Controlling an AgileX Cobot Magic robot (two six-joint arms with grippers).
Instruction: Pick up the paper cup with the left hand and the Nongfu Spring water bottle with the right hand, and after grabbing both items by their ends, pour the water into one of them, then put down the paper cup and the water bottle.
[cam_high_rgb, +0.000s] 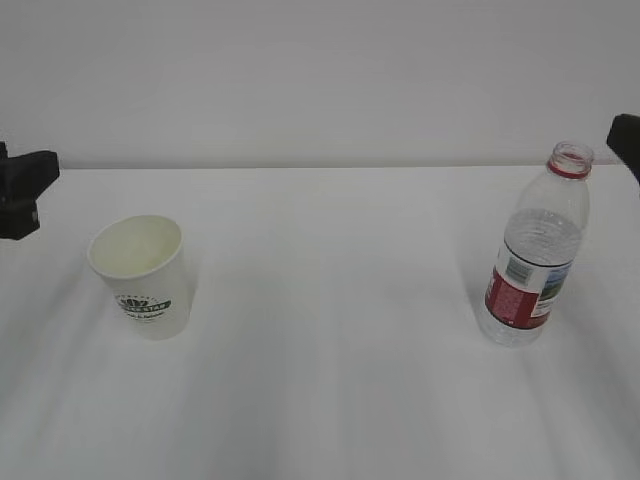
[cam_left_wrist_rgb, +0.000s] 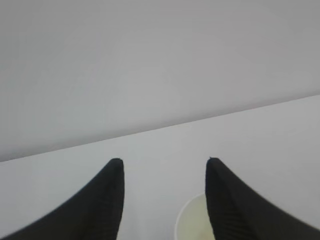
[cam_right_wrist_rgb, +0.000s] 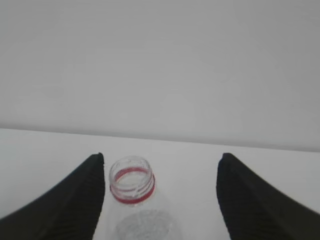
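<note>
Exterior view shows the paper cup (cam_high_rgb: 140, 277) (light, easy to squash) left on the counter (cam_high_rgb: 330, 300), the Nongfu Spring water bottle (cam_high_rgb: 533, 262) right, slippery, both end effectors wide, empty, for gentle side grips.

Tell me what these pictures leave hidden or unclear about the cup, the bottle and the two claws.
- Cup: left wrist view shows only part of its rim, behind a finger and cut by the bottom edge.
- Cup lettering: exterior view, too small to read.
- Bottle: right wrist view cuts off everything below the neck.
- Water level: exterior view, clear liquid, hard to judge.
- Both arms: exterior view shows only dark bits at the left and right edges.
</note>
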